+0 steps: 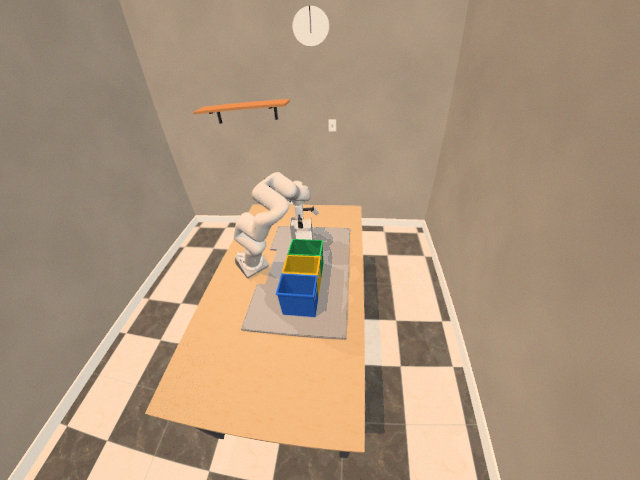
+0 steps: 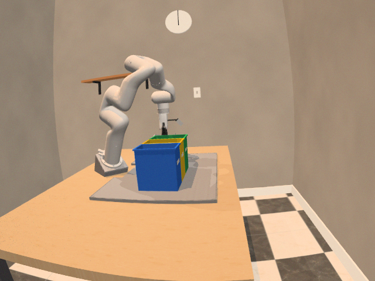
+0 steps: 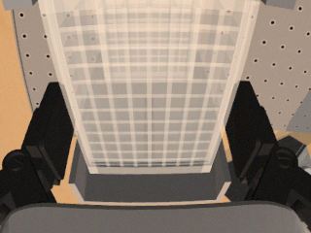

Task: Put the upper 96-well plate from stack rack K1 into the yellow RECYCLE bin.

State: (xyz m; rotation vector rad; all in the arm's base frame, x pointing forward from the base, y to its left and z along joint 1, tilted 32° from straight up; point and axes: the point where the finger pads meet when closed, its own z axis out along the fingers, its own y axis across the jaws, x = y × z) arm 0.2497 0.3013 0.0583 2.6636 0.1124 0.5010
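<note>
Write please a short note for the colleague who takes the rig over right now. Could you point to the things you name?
Gripper (image 1: 300,223) (image 2: 164,130) (image 3: 149,101): jaws shut on the upper plate (image 1: 308,224) (image 3: 146,109), over the rack (image 3: 146,189).
Bins: yellow bin (image 1: 301,265) (image 2: 182,160) stands between the green bin (image 1: 305,248) (image 2: 185,157) and the blue bin (image 1: 298,304) (image 2: 157,169); all upright.
Done: plate gripped, seemingly lifted.
Left: carry it over the green bin to the yellow one, release it there, knock nothing over.
Unsure: lower plate, not clearly visible; please check its seat.
</note>
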